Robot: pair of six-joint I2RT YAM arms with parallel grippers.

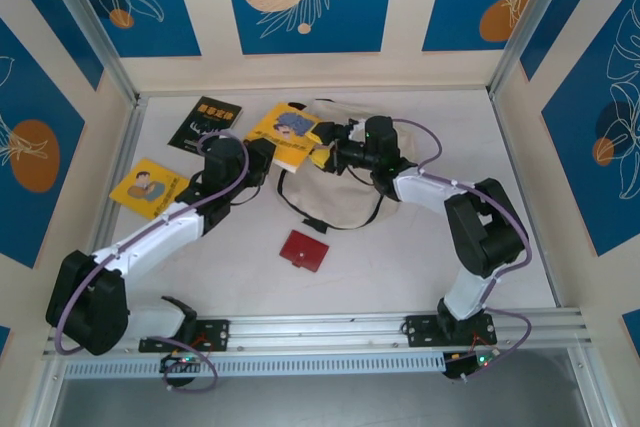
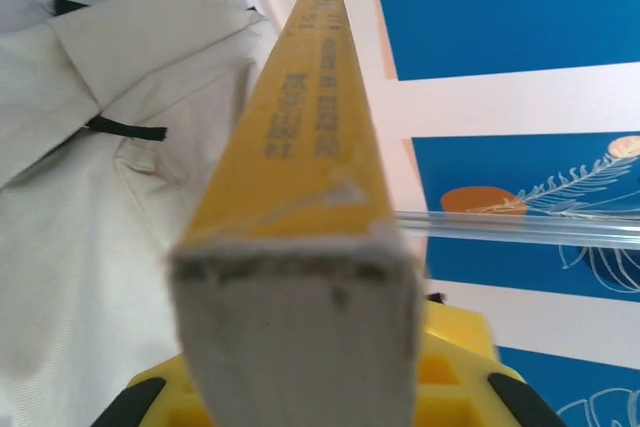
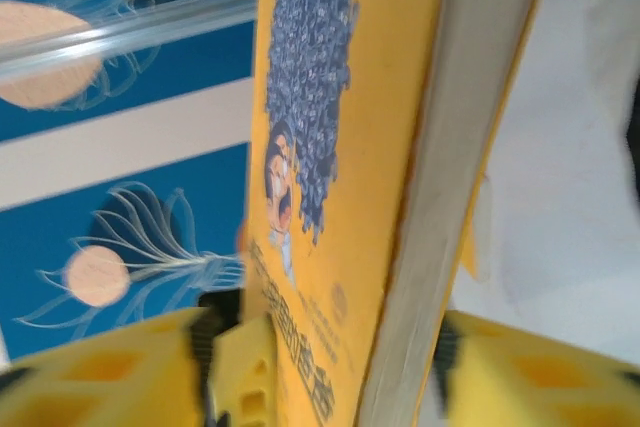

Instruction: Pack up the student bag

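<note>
Red wallet (image 1: pixel 303 250) is lying nearest the arm bases, flat on the table (image 1: pixel 480 147) and apart from everything else. Farther in, a small yellow book (image 1: pixel 148 187) is resting at the left. Level with it, the student bag (image 1: pixel 335 190) is slumping flat at mid-table, with a black strap loop trailing toward the near edge. In the left wrist view its cream fabric (image 2: pixel 70 207) is spreading below and to the left of the load.

Both arms are leaning in toward the bag and meeting at one large yellow book (image 1: pixel 288 133). The left gripper (image 1: pixel 264 160) is clamping the book's near-left edge, its fingers closed on the grey page block (image 2: pixel 300 402). The right gripper (image 1: pixel 338 150) is opening at the opposite edge.

So the bag is sitting directly beneath the right gripper and a little nearer, with the right arm clearly closer. The book is hanging tilted over the bag's far-left part. The bag's mouth is hiding under book and grippers, so I cannot tell which way it is facing, and I judge that the coming move is turning on exactly that.

On the spine (image 2: pixel 315 127) a line of dark characters, seemingly Chinese, is running lengthwise, too soft to read. On the cover (image 3: pixel 320 147) a cartoon figure with blue curly hair is showing above dark characters. Farthest off, a black book (image 1: pixel 205 125) is lying with yellow lettering too small to read.
</note>
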